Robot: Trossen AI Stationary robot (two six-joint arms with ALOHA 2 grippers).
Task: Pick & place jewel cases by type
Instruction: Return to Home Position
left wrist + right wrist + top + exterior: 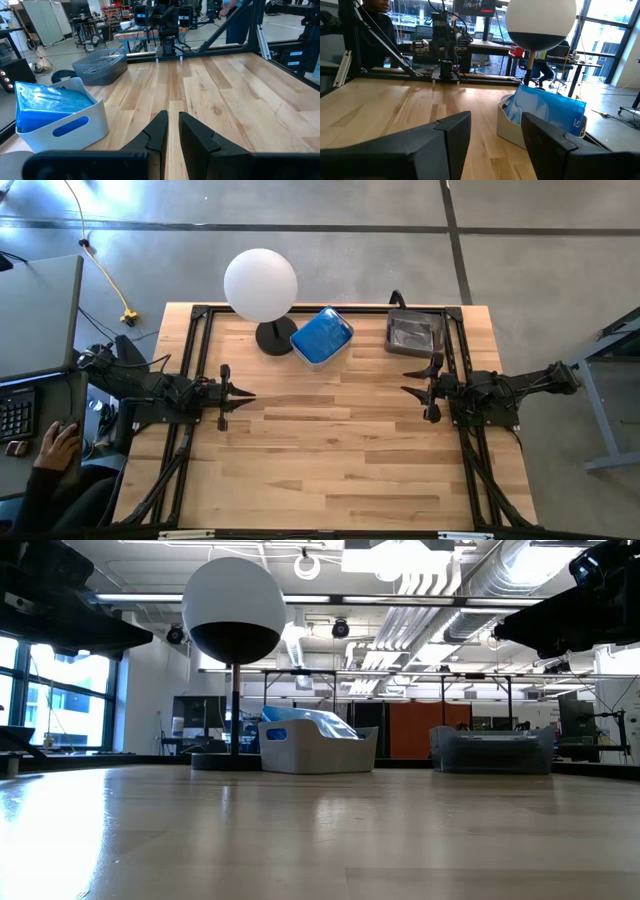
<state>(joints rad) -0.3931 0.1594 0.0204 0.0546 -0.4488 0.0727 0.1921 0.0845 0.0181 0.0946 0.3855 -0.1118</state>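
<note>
Wooden table (330,450): lamp (261,290), two tubs (321,337)

Bright, even daylight fills the room, entering through tall windows (45,700) and ceiling fixtures. The bench (320,830) carries a pale sheen of glare in the low view, where its near surface is softly blurred. Shadows are faint and diffuse.

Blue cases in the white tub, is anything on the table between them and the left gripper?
Nothing visible. Bare table lies between the left gripper and the white tub holding the blue cases. The globe lamp stands beside the tub, off that line.
</note>
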